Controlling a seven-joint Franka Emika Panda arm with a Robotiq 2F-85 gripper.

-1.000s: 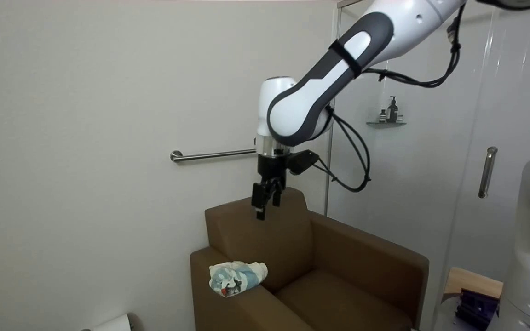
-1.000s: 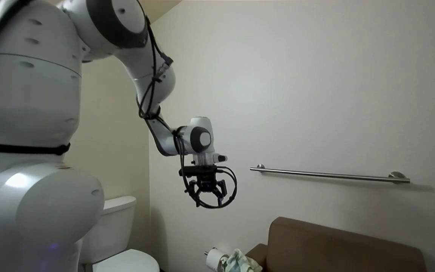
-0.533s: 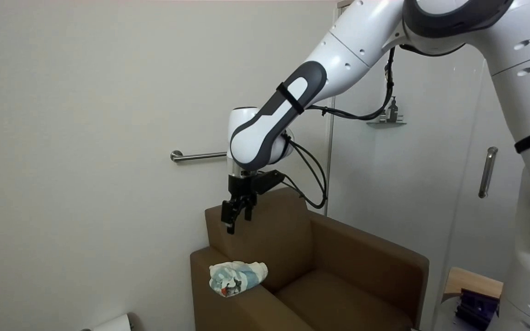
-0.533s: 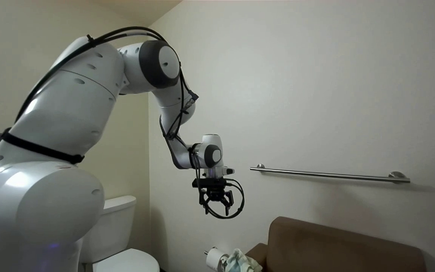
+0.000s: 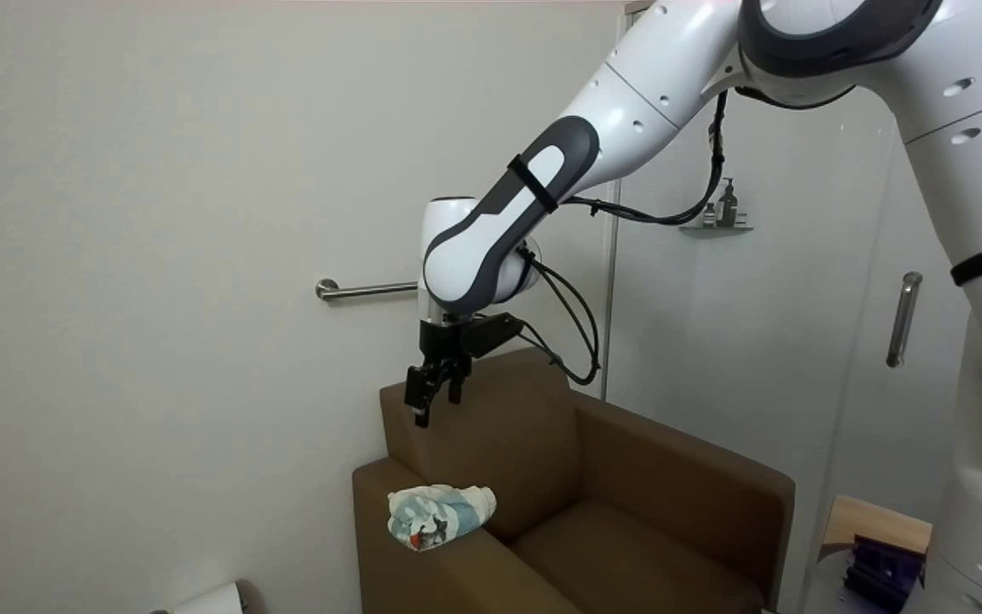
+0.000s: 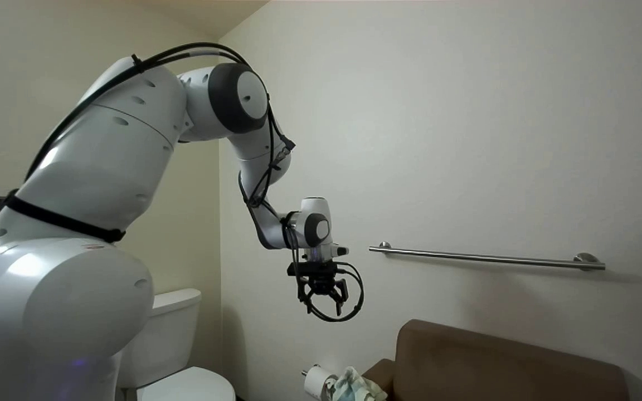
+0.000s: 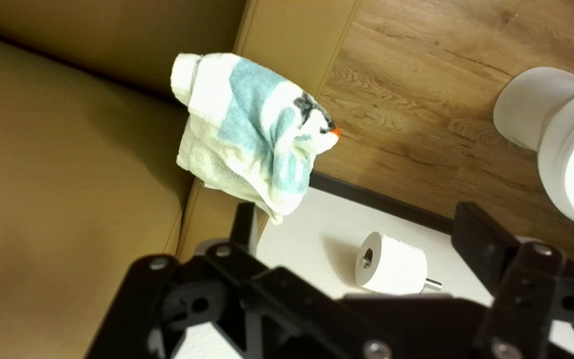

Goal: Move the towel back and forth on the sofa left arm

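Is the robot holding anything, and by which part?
Nothing is held: the open black gripper is clear of the white and blue cloth towel on the brown upholstered armrest.

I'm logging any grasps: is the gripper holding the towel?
No, in an exterior view the towel lies on the sofa arm while the open gripper is higher up, not touching it.

Air above towel [image 5: 440, 517] open up to gripper [image 5: 438, 411] height. Room also over seat cushion [image 5: 636, 563], beside towel, bounded by far armrest [image 5: 683, 473]. Obstacles — backrest [image 5: 508, 435] rising near towel; paper roll [image 7: 400, 267] at wall [image 5: 158, 256], off towel's outer side.
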